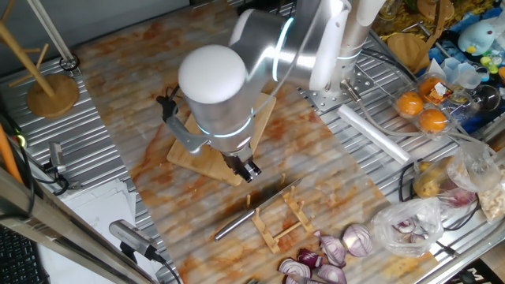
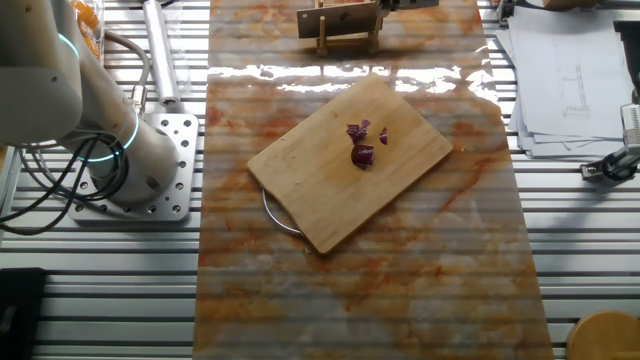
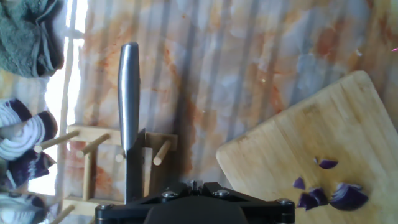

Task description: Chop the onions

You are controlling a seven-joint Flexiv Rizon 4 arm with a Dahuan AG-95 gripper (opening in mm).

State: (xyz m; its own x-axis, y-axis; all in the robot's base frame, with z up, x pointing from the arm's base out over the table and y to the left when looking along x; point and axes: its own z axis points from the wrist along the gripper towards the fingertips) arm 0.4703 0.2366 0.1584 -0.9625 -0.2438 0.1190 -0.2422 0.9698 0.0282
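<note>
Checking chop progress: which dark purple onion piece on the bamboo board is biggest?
The rounded chunk nearest the board's centre; the other pieces are small slivers.

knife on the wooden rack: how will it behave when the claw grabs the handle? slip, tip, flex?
The knife has a smooth, shiny metal handle, so it may well slip in a two-finger grip. It looks rigid; flex is unlikely. Grabbed at the handle, the blade end would probably droop. It stands on edge between the pegs of the light-looking wooden rack, so a sideways nudge could shift the rack.
</note>
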